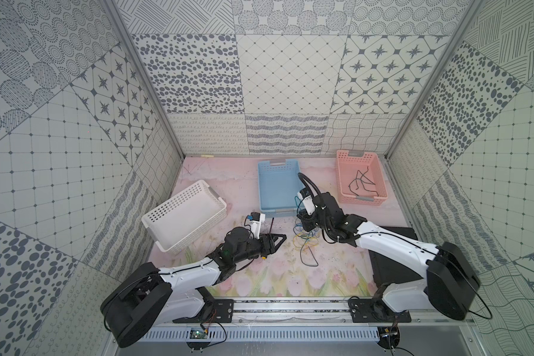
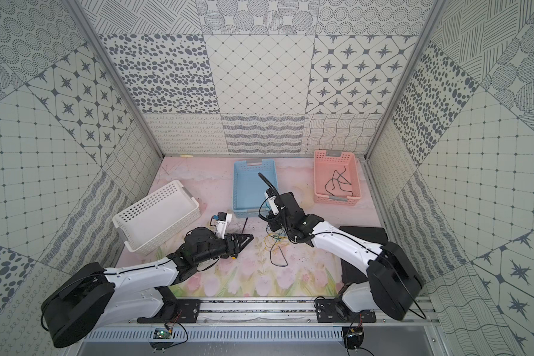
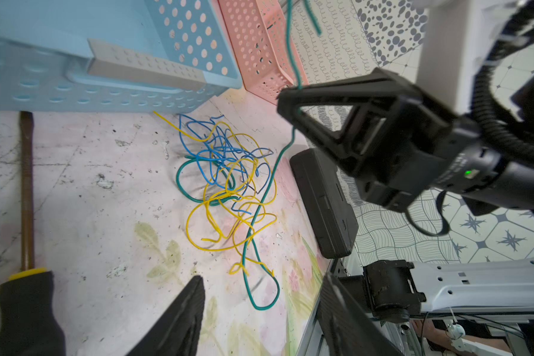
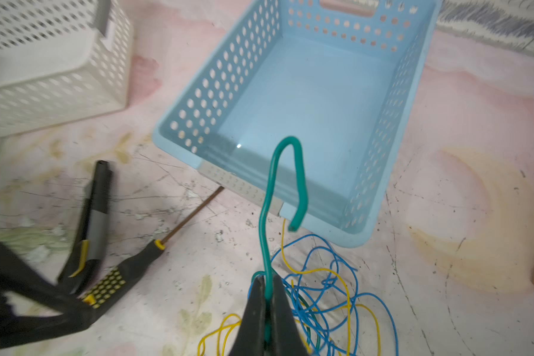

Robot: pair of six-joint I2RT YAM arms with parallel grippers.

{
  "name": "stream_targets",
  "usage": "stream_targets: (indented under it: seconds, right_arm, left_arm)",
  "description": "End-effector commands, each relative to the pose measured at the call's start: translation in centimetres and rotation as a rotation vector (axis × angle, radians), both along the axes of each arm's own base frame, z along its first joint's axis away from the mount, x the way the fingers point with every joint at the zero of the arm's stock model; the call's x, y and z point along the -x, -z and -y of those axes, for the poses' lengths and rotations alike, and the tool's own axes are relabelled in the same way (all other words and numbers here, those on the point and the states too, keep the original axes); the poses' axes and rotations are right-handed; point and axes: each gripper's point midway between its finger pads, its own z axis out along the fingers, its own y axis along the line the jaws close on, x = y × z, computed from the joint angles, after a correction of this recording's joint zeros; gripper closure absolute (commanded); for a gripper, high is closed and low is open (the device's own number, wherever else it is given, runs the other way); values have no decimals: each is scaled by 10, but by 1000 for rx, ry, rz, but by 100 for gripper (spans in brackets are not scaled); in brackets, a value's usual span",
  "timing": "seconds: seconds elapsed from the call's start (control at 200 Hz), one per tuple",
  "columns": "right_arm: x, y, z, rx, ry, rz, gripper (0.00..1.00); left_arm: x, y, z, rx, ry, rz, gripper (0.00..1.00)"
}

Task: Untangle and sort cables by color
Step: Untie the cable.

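**Right hand grips a green cable above the tangle**

Nearest, at centre-left, the left hand (image 1: 279,239) sits low over the surface (image 1: 330,268) with its jaws apart. A screwdriver (image 3: 27,185) lies beside it, its shaft pointing toward the far side. Whether the two touch, I cannot tell.

Just right of that hand, the cables (image 3: 228,172) lie in a loose heap of blue, yellow and green loops on the surface. A black case (image 3: 324,200) lies further right.

Over the far edge of the heap, the right hand (image 4: 267,283) is clamped on a green cable (image 4: 299,172). Its hooked free end rises above the fingertips, and the rest trails down into the heap.

Beyond stand three baskets. The white basket (image 1: 179,212) is at the left and the blue basket (image 1: 261,185) at centre, just behind the heap. The pink basket (image 1: 341,178) is at the far right, with a dark cable (image 1: 359,183) inside.
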Motion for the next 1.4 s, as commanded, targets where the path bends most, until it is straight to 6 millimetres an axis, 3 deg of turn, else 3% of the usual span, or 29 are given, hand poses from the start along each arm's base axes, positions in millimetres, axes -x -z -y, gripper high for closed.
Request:
stream_targets:
  seconds: [0.0, 0.09, 0.205, 0.4, 0.745, 0.845, 0.966, 1.191, 1.341, 1.391]
  right_arm:
    - [31, -49, -11, -211, -138, 70, 100]
    - [46, -66, -4, -296, -181, 110, 100]
    - [51, -81, 5, -374, -188, 142, 100]
    - [49, -81, 13, -415, -170, 132, 100]
    - [40, -72, 15, -434, -134, 87, 100]
    - [35, -71, 24, -440, -97, 84, 100]
    - [26, -66, 34, -474, -64, 50, 100]
    - [14, -57, 48, -555, -46, -28, 100]
    - [13, -55, 49, -560, -50, -39, 100]
    - [14, -56, 49, -565, -53, -38, 100]
  left_arm:
    - [6, -31, 17, -5, 51, 174, 37]
    - [13, -44, 29, -17, 90, 249, 37]
    - [12, -51, 38, -30, 102, 313, 36]
    - [26, -47, 65, -56, 220, 392, 36]
    - [24, 3, 87, -286, 294, 383, 37]
    - [26, 3, 80, -268, 288, 461, 36]
    - [31, -11, 63, -243, 253, 575, 33]
    - [18, -6, 30, -415, 152, 640, 26]
    - [17, -12, 16, -397, 90, 723, 1]
    - [19, -13, 19, -385, 110, 732, 0]
